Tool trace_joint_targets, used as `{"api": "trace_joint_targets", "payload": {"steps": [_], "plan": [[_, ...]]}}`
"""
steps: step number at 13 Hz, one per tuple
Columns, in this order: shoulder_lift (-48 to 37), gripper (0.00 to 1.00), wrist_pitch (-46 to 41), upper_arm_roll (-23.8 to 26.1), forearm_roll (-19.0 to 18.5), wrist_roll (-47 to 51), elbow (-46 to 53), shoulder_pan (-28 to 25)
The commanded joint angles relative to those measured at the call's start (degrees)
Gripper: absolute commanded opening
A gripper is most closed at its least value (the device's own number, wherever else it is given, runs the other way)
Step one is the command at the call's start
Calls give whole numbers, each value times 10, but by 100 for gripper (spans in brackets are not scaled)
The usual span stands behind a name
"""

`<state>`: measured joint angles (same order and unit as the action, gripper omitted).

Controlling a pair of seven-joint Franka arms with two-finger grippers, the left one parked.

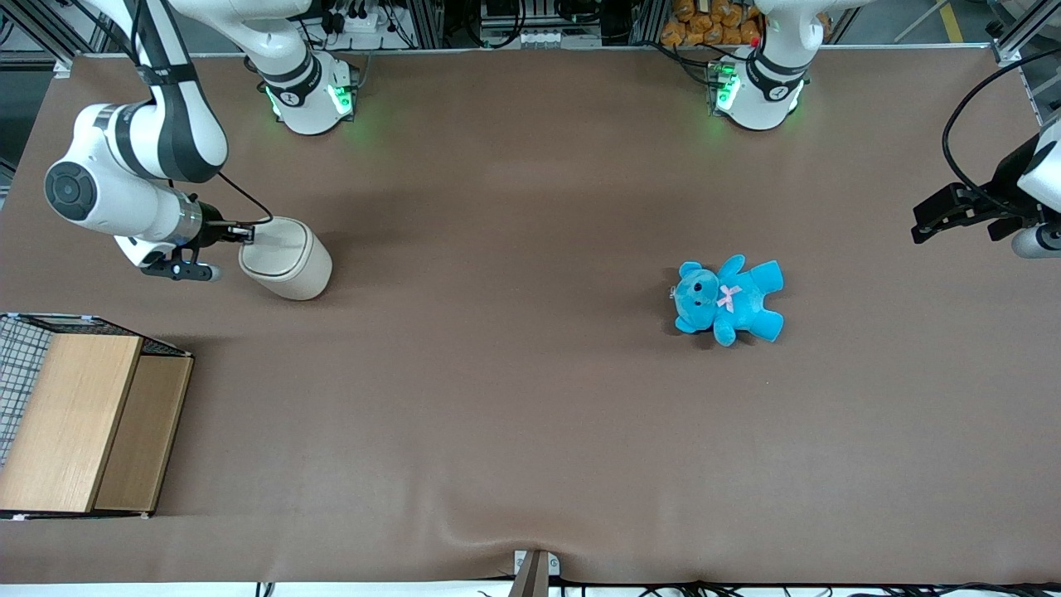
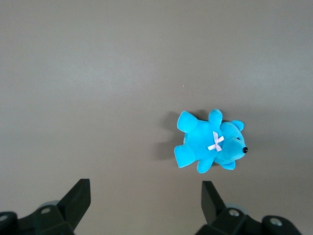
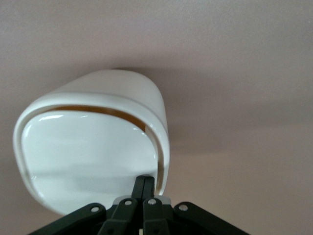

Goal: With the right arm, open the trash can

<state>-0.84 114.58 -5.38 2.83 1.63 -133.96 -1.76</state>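
Observation:
The cream-white trash can (image 1: pixel 288 259) stands on the brown table toward the working arm's end. Its rounded-square lid (image 3: pixel 88 152) looks closed, with a thin dark gap along the rim. The right arm (image 1: pixel 137 178) reaches down beside the can. My gripper (image 1: pixel 246 235) is shut, fingers pressed together, with its tips touching the edge of the lid (image 1: pixel 273 247). In the right wrist view the shut gripper (image 3: pixel 145 182) rests on the lid close to the rim gap. Nothing is held between the fingers.
A wooden box with wire mesh (image 1: pixel 79 423) sits nearer the front camera than the trash can. A blue teddy (image 1: pixel 729 300) lies on the table toward the parked arm's end; it also shows in the left wrist view (image 2: pixel 210 144).

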Motion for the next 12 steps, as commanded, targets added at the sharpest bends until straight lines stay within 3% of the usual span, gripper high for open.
{"api": "trace_joint_targets", "payload": {"steps": [1, 3, 4, 6, 7, 12], "plan": [[11, 0, -69, 3, 7, 0, 63, -5], [11, 0, -122, 4, 7, 17, 103, -11], [11, 14, -154, 5, 7, 27, 130, -18], [13, 87, -204, 16, 7, 48, 178, -20], [12, 100, -216, 19, 7, 51, 193, -20], [20, 100, -282, 19, 1, 24, 314, -11]]}}
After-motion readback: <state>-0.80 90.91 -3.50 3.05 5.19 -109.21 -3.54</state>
